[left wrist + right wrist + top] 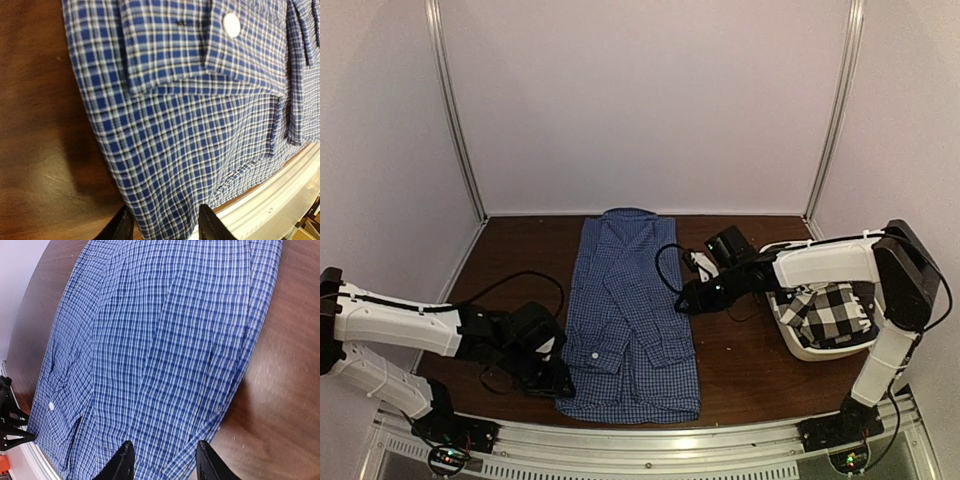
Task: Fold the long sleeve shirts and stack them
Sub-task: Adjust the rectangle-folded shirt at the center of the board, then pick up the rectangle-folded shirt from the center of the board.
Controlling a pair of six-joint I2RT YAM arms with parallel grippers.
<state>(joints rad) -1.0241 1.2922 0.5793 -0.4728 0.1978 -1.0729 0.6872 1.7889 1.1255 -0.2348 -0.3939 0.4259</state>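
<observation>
The blue gingham shirt (635, 320) lies flat on the brown table, sleeves folded in over its body, collar at the far end. It fills the left wrist view (190, 110) and the right wrist view (160, 340). My left gripper (560, 385) is open at the shirt's near left corner, with the hem between its spread fingers (165, 222). My right gripper (685, 300) is open at the shirt's right edge, its fingers astride the folded edge (164, 457). The black-and-white check shirt (832, 310) lies crumpled in the white tub (800, 345), under the right arm.
A metal rail (650, 440) runs along the table's near edge, just past the shirt's hem, and shows in the left wrist view (280, 200). A black cable (520, 280) loops above the left gripper. Walls close the back and sides.
</observation>
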